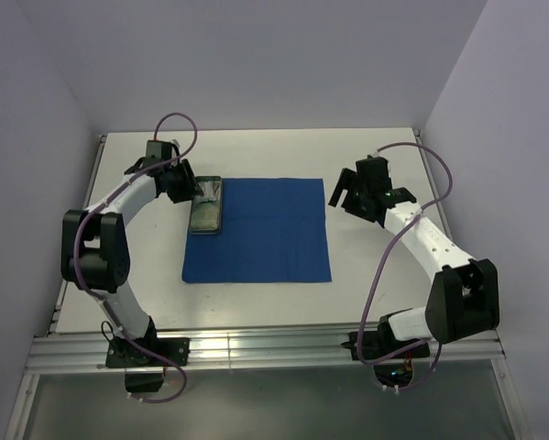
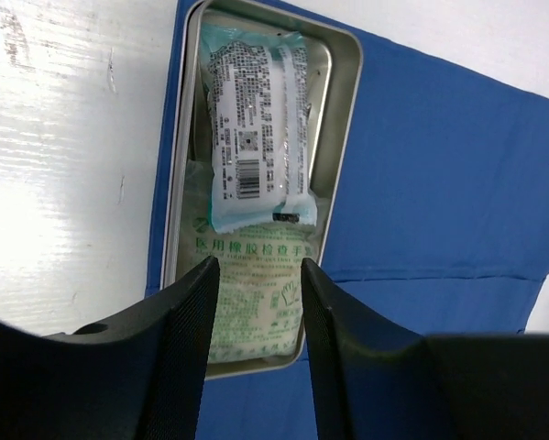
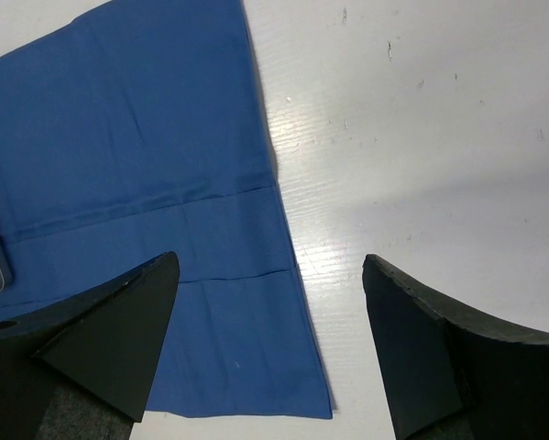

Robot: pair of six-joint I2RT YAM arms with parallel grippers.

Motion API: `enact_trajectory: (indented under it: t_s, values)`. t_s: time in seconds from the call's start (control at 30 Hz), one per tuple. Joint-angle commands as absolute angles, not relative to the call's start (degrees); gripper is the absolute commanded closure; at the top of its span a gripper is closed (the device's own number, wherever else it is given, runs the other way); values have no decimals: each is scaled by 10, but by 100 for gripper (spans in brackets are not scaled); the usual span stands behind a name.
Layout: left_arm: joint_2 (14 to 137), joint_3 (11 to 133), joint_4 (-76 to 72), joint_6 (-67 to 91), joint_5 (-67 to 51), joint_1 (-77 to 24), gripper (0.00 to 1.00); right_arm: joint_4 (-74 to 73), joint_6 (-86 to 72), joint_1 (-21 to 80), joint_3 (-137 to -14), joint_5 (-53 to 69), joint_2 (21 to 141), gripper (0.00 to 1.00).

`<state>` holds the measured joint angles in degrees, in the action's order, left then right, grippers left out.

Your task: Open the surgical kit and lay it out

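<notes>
Left wrist view: the small steel tray (image 2: 344, 119) runs from the top centre of the frame down to the lower centre, on the left edge of the royal-blue cloth (image 2: 439, 174). Two packets lie in it. The upper packet (image 2: 256, 119) is pale green-white with dense black print, a barcode and a small square code, all too fine to read. The lower packet (image 2: 254, 307) is whitish and carries a line of green Chinese characters that appears to read 医用橡胶检查手, its end hidden by a finger. The left gripper (image 2: 258, 266) is over this lower packet with a narrow gap between its fingers; I cannot tell whether the tips touch the packet.

In the top external view the cloth lies flat at the centre of the white table (image 1: 256, 147), with the tray at its upper left corner. The right gripper (image 1: 343, 194) hangs just off the cloth's upper right corner. In the right wrist view its jaws stand wide apart, straddling the cloth's edge and holding nothing.
</notes>
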<state>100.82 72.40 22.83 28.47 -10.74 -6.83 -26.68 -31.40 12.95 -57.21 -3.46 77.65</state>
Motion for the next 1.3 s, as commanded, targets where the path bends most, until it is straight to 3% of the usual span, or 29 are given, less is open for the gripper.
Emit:
enact_trajectory:
  t_s: [0.0, 0.47, 0.77, 1.27]
  values:
    - [1031, 754, 204, 315, -125, -69, 54, -265, -304, 127, -602, -35, 783, 12]
    - [1086, 780, 208, 326, -108, -69, 55, -265, -304, 127, -612, -29, 800, 12]
    - [1111, 800, 215, 331, -108, -69, 60, -267, -305, 127, -610, -40, 799, 12]
    - [1045, 759, 221, 337, -90, -70, 50, -268, -308, 127, -614, -34, 802, 11]
